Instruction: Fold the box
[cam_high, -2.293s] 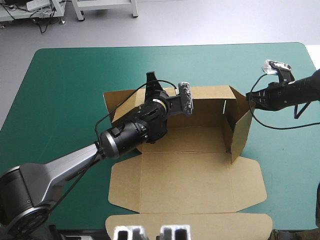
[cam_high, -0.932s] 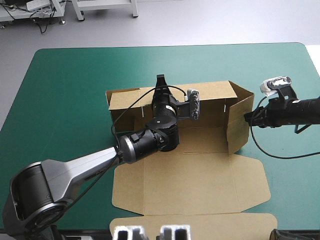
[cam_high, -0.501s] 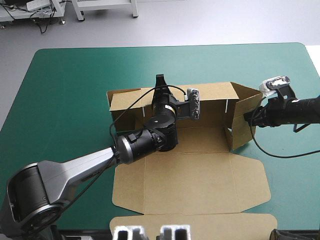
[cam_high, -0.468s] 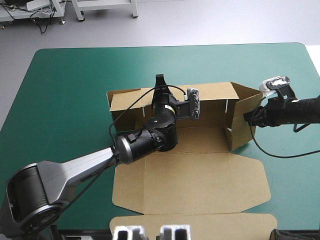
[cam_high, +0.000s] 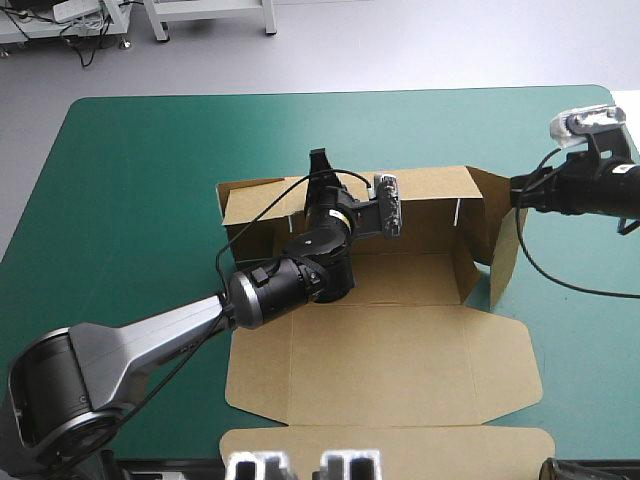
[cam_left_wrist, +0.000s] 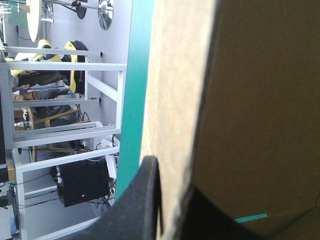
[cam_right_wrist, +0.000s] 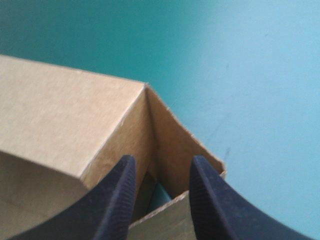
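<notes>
In the high view, the box (cam_high: 400, 330) lies mid-table on the teal-green cover (cam_high: 130, 180). Its long axis runs left to right, its back wall is raised, and its lid lies flat toward the near edge. The left arm slants across the box's left part, with the left gripper (cam_high: 322, 160) at the back wall's top edge. The right gripper (cam_high: 513, 190) is at the box's right end flap, which stands swung outward.

Only the left wrist view shows the grip: the black fingers (cam_left_wrist: 140, 200) pinch the box's wall.

In the right wrist view, the fingers (cam_right_wrist: 120, 200) stand a narrow gap apart, astride the box's corner fold.
</notes>
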